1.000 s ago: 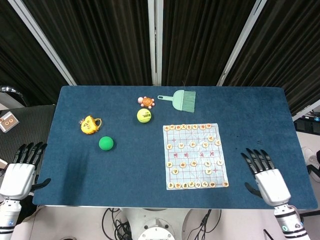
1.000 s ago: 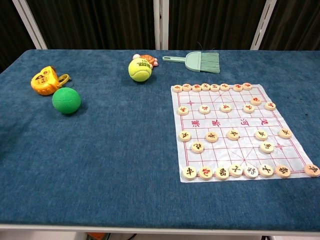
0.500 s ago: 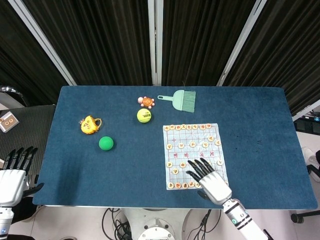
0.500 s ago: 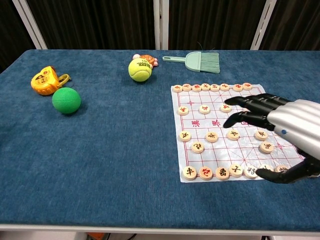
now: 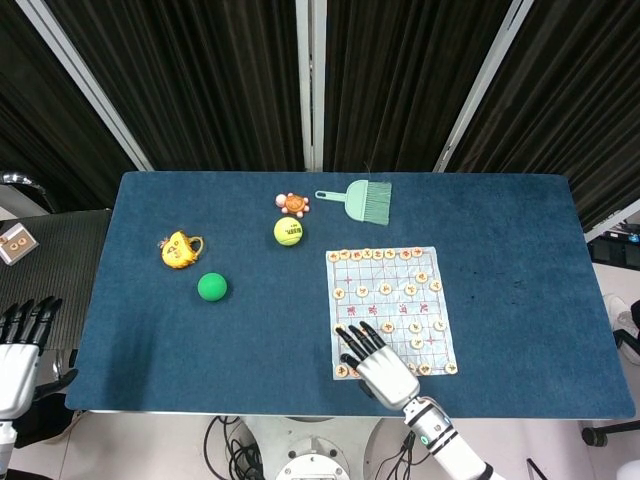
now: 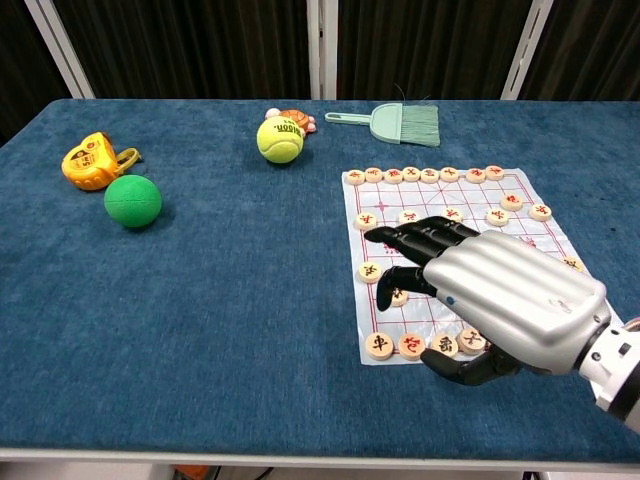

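The blue felt-covered counter [image 5: 500, 210] carries a square white chess sheet with red grid lines [image 6: 520, 235], its edges square with the counter's. Over its near left part hovers the right hand [image 6: 490, 295], fingers spread, holding nothing, pointing diagonally away and left toward the sheet's left edge. The left hand [image 5: 18, 345], fingers apart, hangs off the counter's left edge.

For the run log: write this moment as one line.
right hand: open, over chess mat near edge | left hand: open, off table | green ball: untouched
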You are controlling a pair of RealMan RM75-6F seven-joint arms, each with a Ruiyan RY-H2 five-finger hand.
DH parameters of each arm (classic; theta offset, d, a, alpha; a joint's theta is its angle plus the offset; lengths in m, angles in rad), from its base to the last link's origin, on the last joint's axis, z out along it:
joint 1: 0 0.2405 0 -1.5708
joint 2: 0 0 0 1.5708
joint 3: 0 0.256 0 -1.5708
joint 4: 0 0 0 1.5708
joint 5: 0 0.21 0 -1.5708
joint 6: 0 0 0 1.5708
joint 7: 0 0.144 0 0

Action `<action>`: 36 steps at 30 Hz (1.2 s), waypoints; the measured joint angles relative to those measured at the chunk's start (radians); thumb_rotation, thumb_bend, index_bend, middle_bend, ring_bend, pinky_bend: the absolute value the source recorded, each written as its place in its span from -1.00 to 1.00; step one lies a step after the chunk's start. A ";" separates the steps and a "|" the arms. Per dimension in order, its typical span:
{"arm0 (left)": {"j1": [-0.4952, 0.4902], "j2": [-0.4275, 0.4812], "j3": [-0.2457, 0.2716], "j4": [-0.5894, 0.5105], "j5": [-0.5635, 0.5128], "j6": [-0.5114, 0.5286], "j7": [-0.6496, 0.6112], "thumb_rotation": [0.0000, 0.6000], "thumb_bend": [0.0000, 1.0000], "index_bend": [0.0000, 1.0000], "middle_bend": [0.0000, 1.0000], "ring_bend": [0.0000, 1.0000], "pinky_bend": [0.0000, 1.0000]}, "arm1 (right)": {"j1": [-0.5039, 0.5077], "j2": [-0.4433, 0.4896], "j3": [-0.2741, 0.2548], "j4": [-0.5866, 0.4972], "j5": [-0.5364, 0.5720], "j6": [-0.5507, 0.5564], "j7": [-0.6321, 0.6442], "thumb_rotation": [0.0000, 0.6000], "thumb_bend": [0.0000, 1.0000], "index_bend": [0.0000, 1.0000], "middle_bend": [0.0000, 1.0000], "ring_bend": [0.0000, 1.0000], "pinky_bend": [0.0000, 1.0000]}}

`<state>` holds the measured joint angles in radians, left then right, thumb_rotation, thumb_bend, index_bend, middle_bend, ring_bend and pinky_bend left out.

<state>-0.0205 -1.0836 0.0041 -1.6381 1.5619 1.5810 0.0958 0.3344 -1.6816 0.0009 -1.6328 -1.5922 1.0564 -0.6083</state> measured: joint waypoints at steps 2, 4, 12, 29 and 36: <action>0.002 0.002 0.000 0.003 0.000 0.002 -0.005 1.00 -0.82 -0.91 -0.91 -1.00 -1.00 | 0.002 -0.018 -0.001 0.012 0.008 0.001 -0.021 1.00 -0.48 -0.30 -1.00 -1.00 -1.00; 0.005 0.004 0.000 0.005 0.000 0.005 -0.011 1.00 -0.82 -0.91 -0.91 -1.00 -1.00 | 0.005 -0.030 -0.003 0.020 0.019 0.001 -0.031 1.00 -0.47 -0.30 -1.00 -1.00 -1.00; 0.011 0.005 0.000 0.018 0.002 0.009 -0.029 1.00 -0.82 -0.91 -0.91 -1.00 -1.00 | 0.018 -0.057 -0.001 0.039 0.057 0.001 -0.050 1.00 -0.46 -0.30 -1.00 -1.00 -1.00; 0.025 0.005 -0.001 0.036 0.002 0.017 -0.053 1.00 -0.81 -0.91 -0.91 -1.00 -1.00 | 0.047 -0.121 -0.005 0.091 0.103 0.000 -0.066 1.00 -0.41 -0.19 -1.00 -1.00 -1.00; 0.030 0.007 0.000 0.040 0.004 0.021 -0.062 1.00 -0.80 -0.91 -0.91 -1.00 -1.00 | 0.053 -0.126 -0.009 0.095 0.116 0.006 -0.071 1.00 -0.40 -0.10 -1.00 -1.00 -1.00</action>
<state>0.0094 -1.0770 0.0038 -1.5979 1.5664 1.6023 0.0334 0.3879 -1.8076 -0.0085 -1.5374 -1.4764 1.0623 -0.6797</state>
